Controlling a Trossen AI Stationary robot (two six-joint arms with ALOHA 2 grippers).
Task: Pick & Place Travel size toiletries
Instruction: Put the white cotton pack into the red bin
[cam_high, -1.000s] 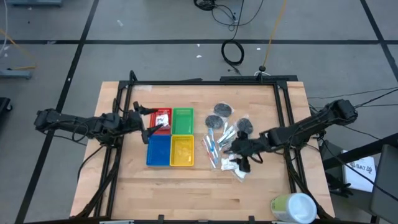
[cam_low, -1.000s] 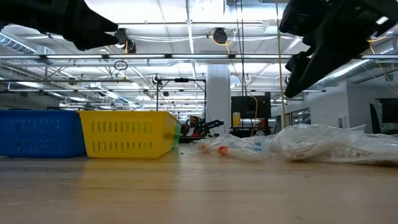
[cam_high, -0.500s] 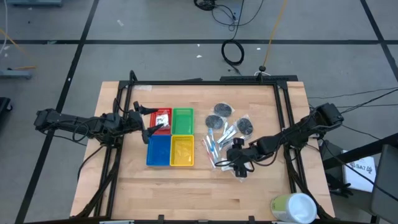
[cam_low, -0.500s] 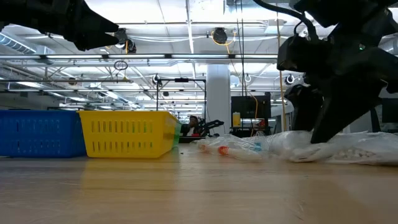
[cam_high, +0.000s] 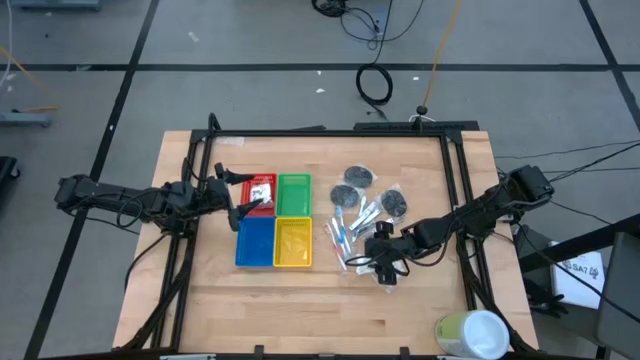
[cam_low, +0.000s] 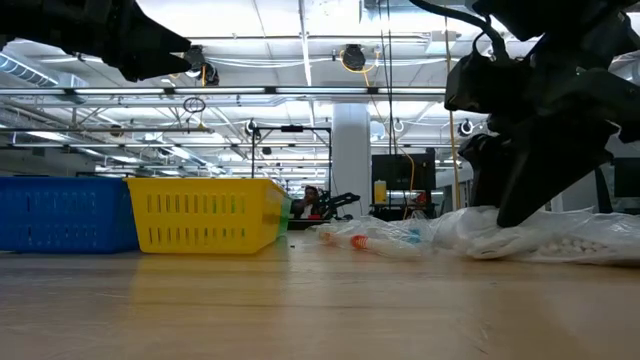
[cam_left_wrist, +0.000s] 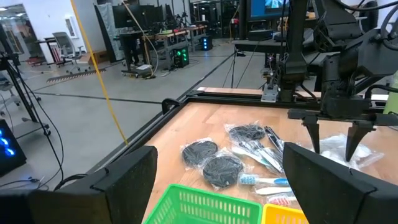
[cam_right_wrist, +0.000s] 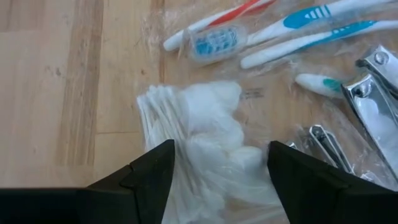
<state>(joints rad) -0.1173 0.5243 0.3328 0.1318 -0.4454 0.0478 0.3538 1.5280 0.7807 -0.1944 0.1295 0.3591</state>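
While the left pincer is hanging spread over the red tray, the right pincer — fingers apart — is straddling a white packet at the pile's six o'clock edge.

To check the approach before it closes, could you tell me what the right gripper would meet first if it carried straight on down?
The right gripper would most likely meet the clear packet of cotton swabs lying between its open fingers, then the table.
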